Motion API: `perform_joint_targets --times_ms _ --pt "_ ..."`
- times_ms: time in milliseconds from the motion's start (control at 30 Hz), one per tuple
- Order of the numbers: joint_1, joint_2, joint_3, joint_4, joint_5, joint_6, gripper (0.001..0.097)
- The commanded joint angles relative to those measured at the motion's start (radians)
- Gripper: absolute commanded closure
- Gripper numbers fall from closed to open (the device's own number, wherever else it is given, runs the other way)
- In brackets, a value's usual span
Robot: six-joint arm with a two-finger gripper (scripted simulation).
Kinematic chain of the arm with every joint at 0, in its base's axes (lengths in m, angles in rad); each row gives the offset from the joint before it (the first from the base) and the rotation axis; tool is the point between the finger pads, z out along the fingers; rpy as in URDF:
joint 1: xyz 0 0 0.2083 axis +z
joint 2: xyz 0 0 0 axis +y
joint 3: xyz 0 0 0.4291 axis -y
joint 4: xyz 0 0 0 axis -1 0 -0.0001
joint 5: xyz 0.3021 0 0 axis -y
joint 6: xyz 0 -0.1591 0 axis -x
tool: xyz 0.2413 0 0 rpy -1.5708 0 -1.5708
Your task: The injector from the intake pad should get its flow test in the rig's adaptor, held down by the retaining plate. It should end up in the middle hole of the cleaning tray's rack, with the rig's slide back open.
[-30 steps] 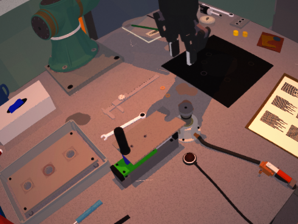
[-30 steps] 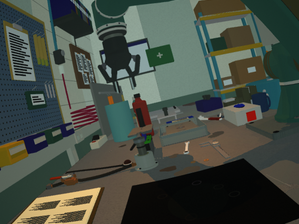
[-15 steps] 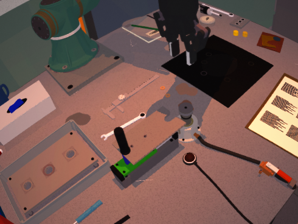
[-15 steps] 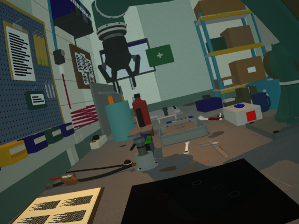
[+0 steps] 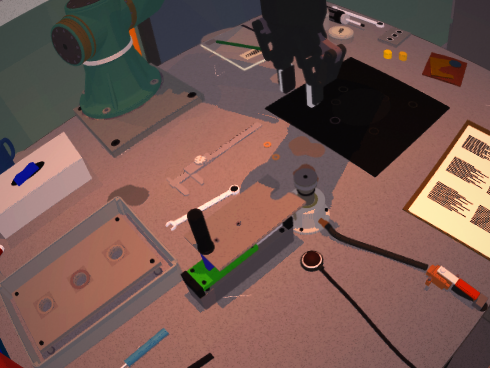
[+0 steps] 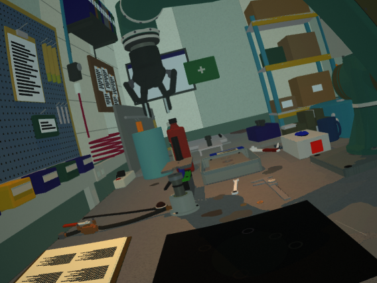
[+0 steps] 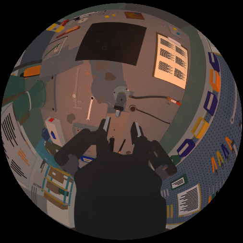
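Note:
The injector (image 5: 305, 180) (image 6: 176, 183) (image 7: 119, 100) stands upright in the rig's round adaptor (image 5: 309, 212) (image 6: 183, 203), its dark grey head above the base. The rig (image 5: 240, 240) lies beside it: a brown retaining plate (image 5: 247, 220) (image 6: 177, 164) on a slide, with a black handle (image 5: 200, 231) and a green end block. The plate's far end reaches up to the injector. The black intake pad (image 5: 357, 112) (image 6: 265, 247) lies empty behind it. The cleaning tray (image 5: 80, 280) (image 6: 229, 164) sits to the left with three empty rack holes. My gripper (image 5: 299, 92) (image 6: 156, 109) (image 7: 120, 128) hangs high above the rig, open and empty.
Behind stand the arm's green base (image 5: 107, 55) and a clipboard (image 5: 235, 50). A caliper (image 5: 210, 160) and wrench (image 5: 200, 207) lie left of the rig, a hose with a red tip (image 5: 400, 260) and a cable with a round end (image 5: 312, 260) right. A tissue box (image 5: 35, 180) sits far left.

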State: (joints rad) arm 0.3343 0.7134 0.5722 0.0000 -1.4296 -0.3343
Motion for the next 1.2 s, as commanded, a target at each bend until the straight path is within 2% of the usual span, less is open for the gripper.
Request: perform_joint_targets --times_ms 0,667,800,1167 --pt "0.0 -0.001 0.001 0.0 0.0 0.0 0.0501" --pt "0.0 -0.001 0.001 0.0 0.0 0.0 0.0501" --pt "0.0 -0.001 0.001 0.0 0.0 0.0 0.0421" --pt "0.0 -0.001 0.001 0.0 0.0 0.0 0.0421"
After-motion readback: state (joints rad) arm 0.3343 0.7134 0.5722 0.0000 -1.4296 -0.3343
